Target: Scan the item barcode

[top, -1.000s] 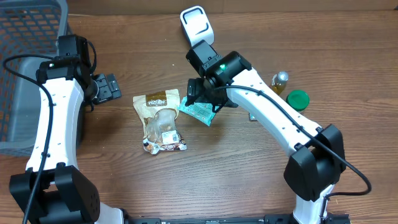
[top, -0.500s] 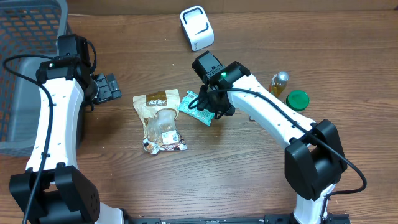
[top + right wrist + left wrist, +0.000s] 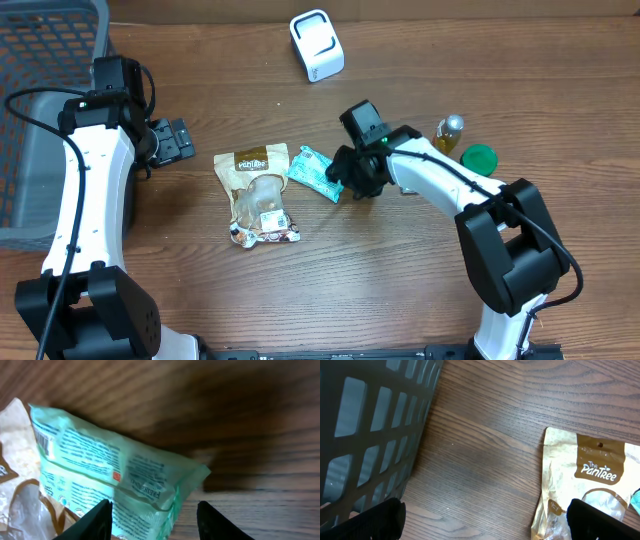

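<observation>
The item, a teal snack packet [image 3: 314,171], lies flat on the table beside a brown Pantree pouch [image 3: 257,192]. My right gripper [image 3: 350,180] is low at the packet's right end. In the right wrist view the packet [image 3: 100,470] reaches between the fingers of my right gripper [image 3: 156,521]. The jaws are half closed and straddle its corner, and bare wood shows before the right finger [image 3: 212,521]. The white scanner [image 3: 317,45] stands at the back. My left gripper [image 3: 178,140] hovers open left of the pouch, holding nothing.
A grey mesh basket [image 3: 40,110] fills the far left, and its wall [image 3: 365,430] is close in the left wrist view, with the pouch [image 3: 585,475] to the right. A small bottle [image 3: 450,131] and a green lid [image 3: 479,158] sit to the right of my right arm.
My right gripper has come straight down over the teal packet's right end, and its jaws have narrowed. The left arm has not moved.
</observation>
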Motion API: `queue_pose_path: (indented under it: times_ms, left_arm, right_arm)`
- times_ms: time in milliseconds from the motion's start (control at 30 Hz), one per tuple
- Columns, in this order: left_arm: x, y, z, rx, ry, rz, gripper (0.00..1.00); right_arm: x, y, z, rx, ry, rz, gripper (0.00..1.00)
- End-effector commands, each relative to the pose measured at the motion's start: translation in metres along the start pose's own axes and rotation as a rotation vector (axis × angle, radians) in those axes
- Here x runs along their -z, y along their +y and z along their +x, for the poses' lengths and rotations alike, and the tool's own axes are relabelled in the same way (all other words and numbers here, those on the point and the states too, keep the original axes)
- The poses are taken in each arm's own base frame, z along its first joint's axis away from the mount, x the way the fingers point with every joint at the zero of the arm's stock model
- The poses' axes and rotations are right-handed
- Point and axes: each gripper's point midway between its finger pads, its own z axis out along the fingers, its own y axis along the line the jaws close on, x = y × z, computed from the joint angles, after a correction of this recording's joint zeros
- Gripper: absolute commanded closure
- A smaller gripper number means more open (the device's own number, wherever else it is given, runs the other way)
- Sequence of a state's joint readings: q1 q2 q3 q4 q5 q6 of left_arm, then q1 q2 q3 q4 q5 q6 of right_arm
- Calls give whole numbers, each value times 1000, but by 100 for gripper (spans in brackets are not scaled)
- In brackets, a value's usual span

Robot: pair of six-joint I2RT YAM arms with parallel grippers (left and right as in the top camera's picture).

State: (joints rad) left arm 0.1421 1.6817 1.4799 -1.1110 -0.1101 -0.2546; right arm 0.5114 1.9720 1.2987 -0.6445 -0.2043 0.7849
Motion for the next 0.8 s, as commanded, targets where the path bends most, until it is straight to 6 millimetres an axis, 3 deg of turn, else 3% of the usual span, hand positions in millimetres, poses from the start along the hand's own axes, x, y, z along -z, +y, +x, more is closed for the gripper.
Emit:
queue_pose_path:
  times_ms: [0, 200, 433, 500, 667, 767]
  left_arm:
    - [10, 2, -7, -6, -38, -4, 0]
    - [10, 2, -7, -6, -38, -4, 0]
    - [10, 2, -7, -6, -38, -4, 0]
    - [10, 2, -7, -6, -38, -4, 1]
    - [10, 2, -7, -6, -38, -4, 1]
    - [10, 2, -7, -6, -38, -4, 0]
  right_arm:
    - [5, 8, 5, -37, 5, -52, 48]
    - [-6, 16, 11, -49, 11, -122, 47]
    - [-32, 9, 13, -64, -71, -256, 47]
    - [-37, 7, 16, -79, -88, -310, 51]
    - [-37, 13, 22, -48, -94, -411, 60]
    - [-36, 15, 21, -33, -105, -419, 58]
